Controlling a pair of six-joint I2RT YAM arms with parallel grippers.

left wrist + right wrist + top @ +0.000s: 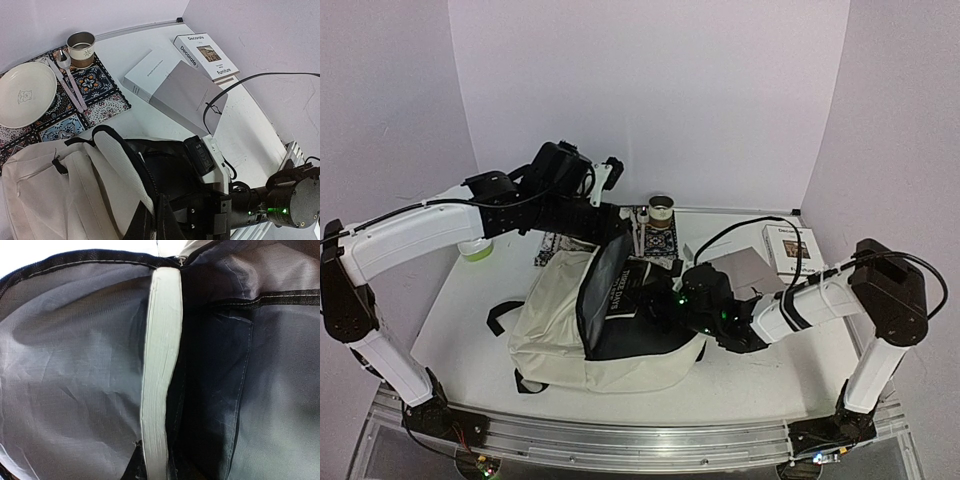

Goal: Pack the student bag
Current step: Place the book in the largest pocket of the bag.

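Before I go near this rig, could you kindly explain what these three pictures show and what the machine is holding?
Two robot arms are bolted to a table. One picture looks down from above; the others come from a camera on each wrist. The left pincer holds the cream bag's rim up. The right arm reaches inside, where its camera sees a book's page edge; whether it grips it is hidden. Outside lie a grey book, a white book and a mat with plate, spoon and cup.

Left pincer point(612, 232) shut, arm raised; right pincer hidden, arm stretched leftward.
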